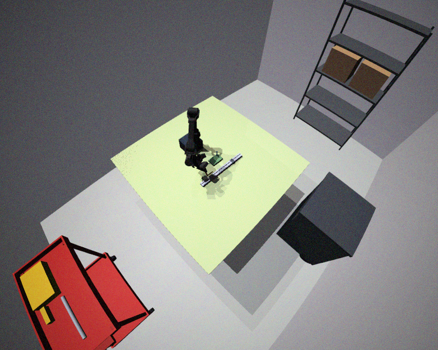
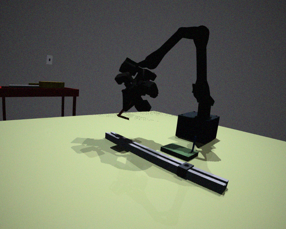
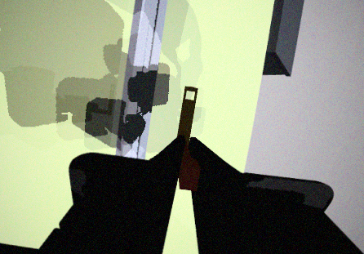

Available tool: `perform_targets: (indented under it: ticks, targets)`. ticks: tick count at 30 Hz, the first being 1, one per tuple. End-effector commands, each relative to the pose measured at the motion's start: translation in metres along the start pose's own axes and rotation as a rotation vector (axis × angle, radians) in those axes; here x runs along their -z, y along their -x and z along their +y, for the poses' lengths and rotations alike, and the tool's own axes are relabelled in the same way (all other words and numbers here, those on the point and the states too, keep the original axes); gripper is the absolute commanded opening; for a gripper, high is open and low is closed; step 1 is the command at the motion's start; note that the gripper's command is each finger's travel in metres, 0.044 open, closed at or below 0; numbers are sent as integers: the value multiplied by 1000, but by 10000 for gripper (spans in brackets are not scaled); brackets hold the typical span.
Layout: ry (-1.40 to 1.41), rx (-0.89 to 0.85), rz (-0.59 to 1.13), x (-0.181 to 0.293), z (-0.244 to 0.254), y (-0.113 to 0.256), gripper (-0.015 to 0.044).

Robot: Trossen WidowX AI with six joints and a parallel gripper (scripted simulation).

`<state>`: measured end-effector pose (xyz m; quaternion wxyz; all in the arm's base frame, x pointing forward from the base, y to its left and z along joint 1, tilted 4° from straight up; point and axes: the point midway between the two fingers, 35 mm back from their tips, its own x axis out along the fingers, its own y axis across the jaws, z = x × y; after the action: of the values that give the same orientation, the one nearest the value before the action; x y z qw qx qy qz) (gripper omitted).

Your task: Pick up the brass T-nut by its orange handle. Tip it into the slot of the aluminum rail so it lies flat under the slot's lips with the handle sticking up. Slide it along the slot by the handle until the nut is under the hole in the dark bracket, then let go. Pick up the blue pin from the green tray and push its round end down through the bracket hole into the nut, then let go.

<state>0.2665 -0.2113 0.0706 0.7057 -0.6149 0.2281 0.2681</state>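
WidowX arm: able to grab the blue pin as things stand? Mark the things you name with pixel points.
Probably not yet: the end effector [image 2: 123, 110] [image 3: 186, 141] is shut on the T-nut's orange handle [image 2: 120, 112] [image 3: 189, 173], so it would have to let go first. Otherwise the way looks free: the blue pin [image 2: 193, 144] stands upright in the green tray [image 1: 214, 160] [image 2: 178, 151], near the arm's base [image 2: 187, 126].

So there's a pale yellow-green rectangular table [image 1: 211, 233] [image 2: 64, 192] [image 3: 228, 33] mid-frame up top, long silvery slotted rail [image 1: 225, 167] [image 2: 152, 157] [image 3: 148, 24] lying on it, flat green tray [image 1: 215, 160] [image 2: 173, 149] just beside
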Motion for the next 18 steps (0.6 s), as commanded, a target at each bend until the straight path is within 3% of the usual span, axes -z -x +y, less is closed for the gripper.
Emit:
perform_targets:
  ticks: [1,18]
  targets:
    - [4,11,-4,-3,3,1,-150]
    - [6,16,0,2,17,-14,-150]
